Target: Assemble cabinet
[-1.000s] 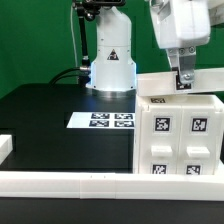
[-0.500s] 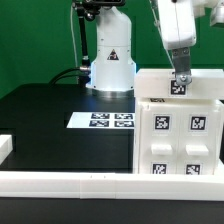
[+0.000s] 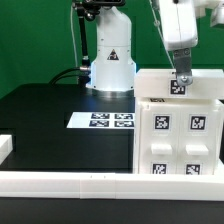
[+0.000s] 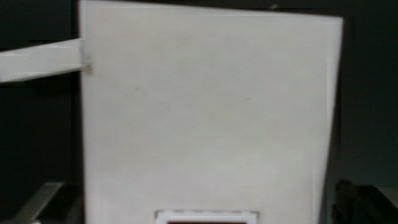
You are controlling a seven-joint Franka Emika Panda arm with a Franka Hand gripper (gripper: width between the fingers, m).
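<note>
The cabinet (image 3: 180, 135) is a big white box with square tags on its front, standing at the exterior view's right. A white block lying on top of it carries one more tag (image 3: 180, 87). My gripper (image 3: 182, 76) hangs partly in front of that tag, over the cabinet's top edge. In the wrist view the white block's top fills the middle of the picture. My dark fingers (image 4: 54, 203) show only as slivers at the two sides, far apart. A tag edge (image 4: 210, 214) shows between them. The gripper (image 4: 205, 205) looks open and holds nothing.
The marker board (image 3: 103, 120) lies flat on the black table, to the left of the cabinet in the exterior view. A long low white rail (image 3: 70, 182) runs along the front edge, with a short white end (image 3: 4, 148) at the exterior view's left. The arm's base (image 3: 110, 60) stands behind.
My gripper has hardly moved and is still at the cabinet's top edge, partly over the tag. The cabinet has not moved.
</note>
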